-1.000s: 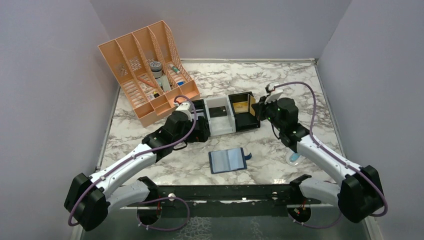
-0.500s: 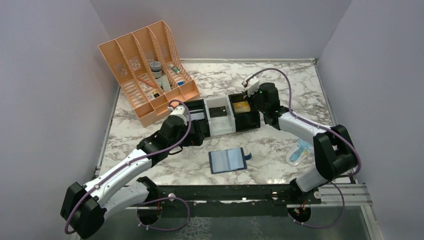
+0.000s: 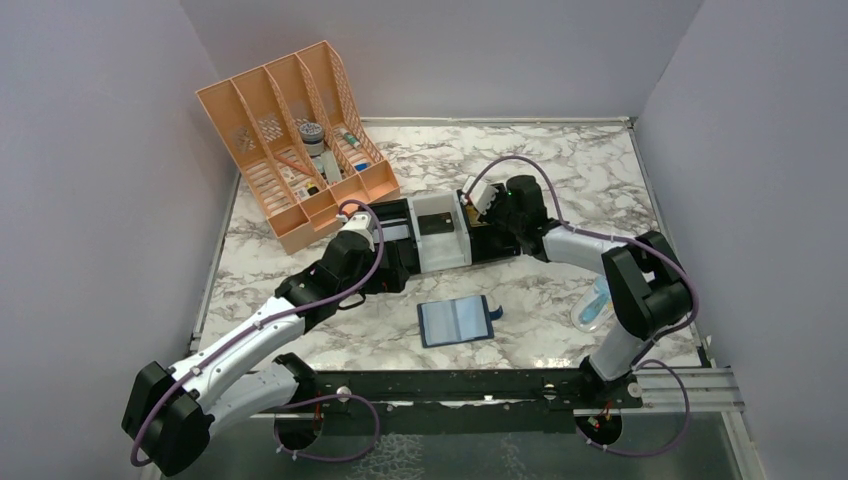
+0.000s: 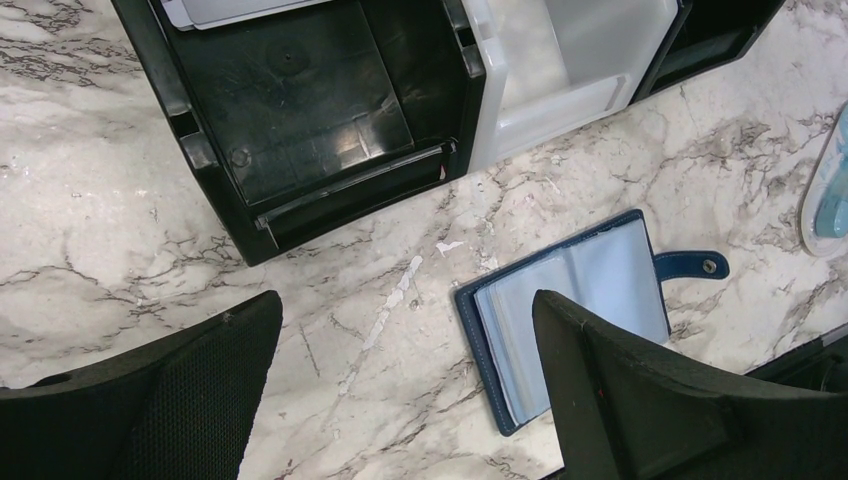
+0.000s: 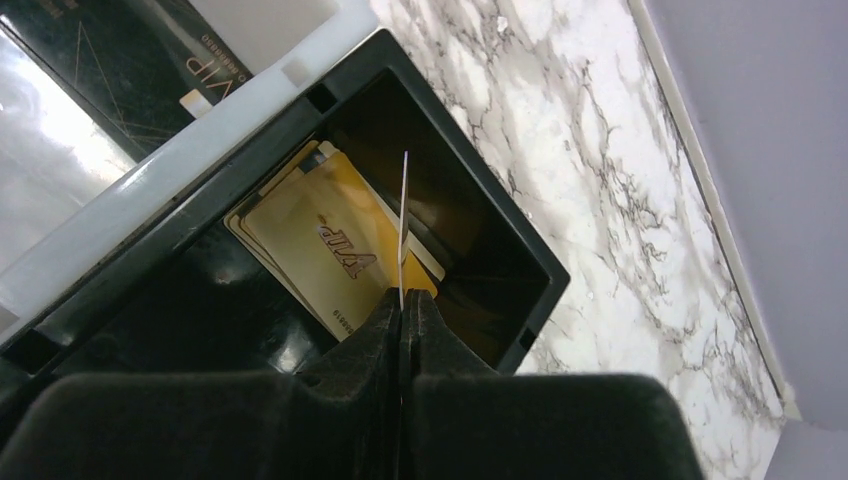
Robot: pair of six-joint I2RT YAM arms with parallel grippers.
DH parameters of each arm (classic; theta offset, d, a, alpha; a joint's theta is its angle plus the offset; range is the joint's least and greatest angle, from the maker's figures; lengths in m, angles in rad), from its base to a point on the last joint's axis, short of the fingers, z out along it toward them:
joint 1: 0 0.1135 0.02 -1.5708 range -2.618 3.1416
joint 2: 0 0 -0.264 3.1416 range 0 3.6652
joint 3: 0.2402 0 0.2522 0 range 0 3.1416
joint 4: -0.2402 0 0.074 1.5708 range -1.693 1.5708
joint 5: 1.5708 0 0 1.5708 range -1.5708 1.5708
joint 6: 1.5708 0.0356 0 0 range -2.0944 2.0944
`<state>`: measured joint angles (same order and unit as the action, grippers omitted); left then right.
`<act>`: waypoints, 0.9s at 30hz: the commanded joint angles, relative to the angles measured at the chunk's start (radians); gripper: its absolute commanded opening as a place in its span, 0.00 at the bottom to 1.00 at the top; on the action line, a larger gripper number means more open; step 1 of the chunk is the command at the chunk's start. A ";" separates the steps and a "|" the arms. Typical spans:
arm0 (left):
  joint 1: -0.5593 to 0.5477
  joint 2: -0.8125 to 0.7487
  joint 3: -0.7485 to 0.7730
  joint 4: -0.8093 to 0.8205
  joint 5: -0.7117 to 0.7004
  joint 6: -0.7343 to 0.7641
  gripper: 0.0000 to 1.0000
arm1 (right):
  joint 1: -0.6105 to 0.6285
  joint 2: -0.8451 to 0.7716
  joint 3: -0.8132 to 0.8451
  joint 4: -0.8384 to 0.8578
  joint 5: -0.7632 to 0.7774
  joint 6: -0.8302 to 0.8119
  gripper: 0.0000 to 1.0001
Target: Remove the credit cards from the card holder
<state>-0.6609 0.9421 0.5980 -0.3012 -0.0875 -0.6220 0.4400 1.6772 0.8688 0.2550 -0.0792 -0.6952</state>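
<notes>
Most of the job looks done: the card holder (image 3: 457, 321) lies open and flat by the middle of the counter's (image 3: 560, 160) near edge. Several gold credit cards (image 5: 318, 243) already sit in the right-hand black tray (image 5: 470, 190) farther back, though I can't tell whether the holder's pockets hide more. The right arm is folded back on itself, the right end effector (image 5: 403, 300) pressed together on one thin pale card (image 5: 404, 215) held edge-up over that tray and not yet let go, while the left arm reaches low toward the left black tray (image 4: 300, 110), the left end effector (image 4: 405, 300) spread wide and empty.
</notes>
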 commanded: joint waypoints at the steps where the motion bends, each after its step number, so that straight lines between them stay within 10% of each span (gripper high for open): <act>1: 0.006 -0.002 0.015 0.001 -0.024 -0.004 0.99 | 0.005 0.047 0.041 0.000 -0.010 -0.111 0.01; 14: 0.007 -0.029 -0.001 -0.006 -0.034 -0.007 0.99 | 0.008 0.104 0.076 -0.148 -0.123 -0.231 0.04; 20: 0.007 -0.030 -0.004 -0.006 -0.031 -0.007 0.99 | 0.007 0.118 0.096 -0.197 -0.117 -0.249 0.30; 27: 0.007 -0.029 -0.009 -0.007 -0.031 -0.007 0.99 | 0.008 0.099 0.093 -0.160 -0.081 -0.192 0.32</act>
<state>-0.6601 0.9302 0.5980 -0.3084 -0.0982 -0.6228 0.4461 1.7874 0.9417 0.0746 -0.1703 -0.9222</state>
